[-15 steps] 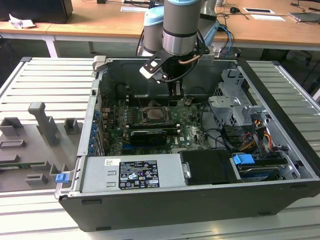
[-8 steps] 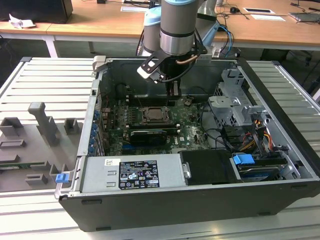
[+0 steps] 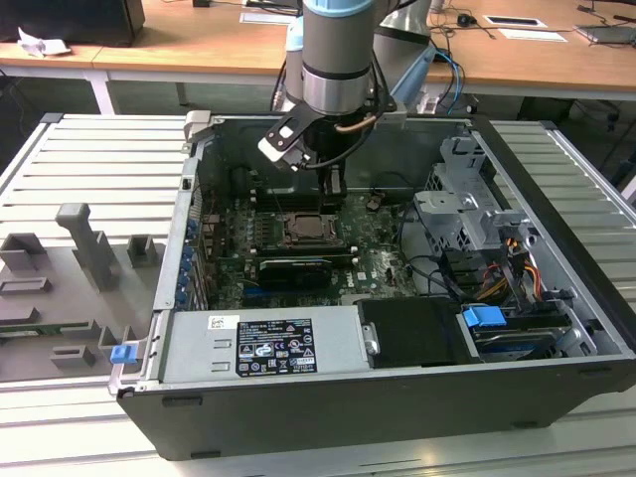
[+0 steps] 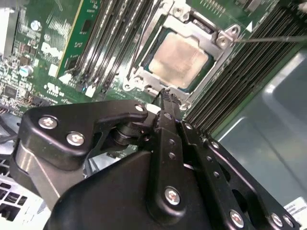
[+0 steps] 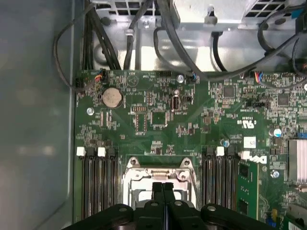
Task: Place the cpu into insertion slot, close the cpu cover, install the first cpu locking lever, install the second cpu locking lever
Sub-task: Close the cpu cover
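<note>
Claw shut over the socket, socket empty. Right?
No: the insertion slot is not empty. The cpu lies in it, framed by the cpu cover, as the second wrist view shows. The claw is shut over it.

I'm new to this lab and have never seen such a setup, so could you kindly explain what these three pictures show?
A robot arm reaches into an open computer case. The exterior view looks on from outside; both wrist views come from cameras riding on the arm. Its gripper, fingers pressed together and holding nothing, hangs close to the insertion slot on the green circuit board. The cpu already lies in that slot, with the cpu cover framing it.
</note>
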You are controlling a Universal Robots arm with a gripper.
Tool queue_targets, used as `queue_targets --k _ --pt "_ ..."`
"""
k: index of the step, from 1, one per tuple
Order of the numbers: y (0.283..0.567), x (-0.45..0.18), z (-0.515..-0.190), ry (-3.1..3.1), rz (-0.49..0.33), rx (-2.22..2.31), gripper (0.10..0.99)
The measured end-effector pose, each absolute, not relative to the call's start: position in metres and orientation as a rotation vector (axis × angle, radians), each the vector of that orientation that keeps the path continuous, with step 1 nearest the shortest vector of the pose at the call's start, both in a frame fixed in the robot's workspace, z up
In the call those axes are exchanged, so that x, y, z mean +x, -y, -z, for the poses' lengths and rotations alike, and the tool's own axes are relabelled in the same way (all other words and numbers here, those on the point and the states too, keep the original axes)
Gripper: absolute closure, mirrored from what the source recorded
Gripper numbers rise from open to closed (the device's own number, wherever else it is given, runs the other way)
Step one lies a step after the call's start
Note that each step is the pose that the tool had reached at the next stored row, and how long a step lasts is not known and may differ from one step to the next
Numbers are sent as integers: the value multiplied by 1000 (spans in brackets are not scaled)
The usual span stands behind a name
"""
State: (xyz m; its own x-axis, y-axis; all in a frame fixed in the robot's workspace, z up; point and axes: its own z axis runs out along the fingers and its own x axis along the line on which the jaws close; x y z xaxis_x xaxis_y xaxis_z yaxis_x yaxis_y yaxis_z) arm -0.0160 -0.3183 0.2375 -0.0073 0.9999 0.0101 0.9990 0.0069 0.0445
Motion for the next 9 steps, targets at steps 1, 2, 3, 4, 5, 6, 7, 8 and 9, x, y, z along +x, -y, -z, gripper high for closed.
queue_targets --k 1,2,3,4,5,6,7,8,9 --pt "318 -19 -237 -2212 -60 2196 980" --pt "318 -23 -237 -2212 -60 2196 980" --pt "318 -25 -237 -2212 -60 2196 980" --pt "318 -26 -237 -2212 -60 2195 980" --pt "318 -29 -237 -2213 -61 2196 980" --pt "318 -30 -237 -2212 -60 2196 980" --pt "318 -32 -237 -2212 -61 2196 980" --pt "318 -34 -237 -2212 -61 2196 980" --pt "318 -35 -237 -2212 -61 2196 980"
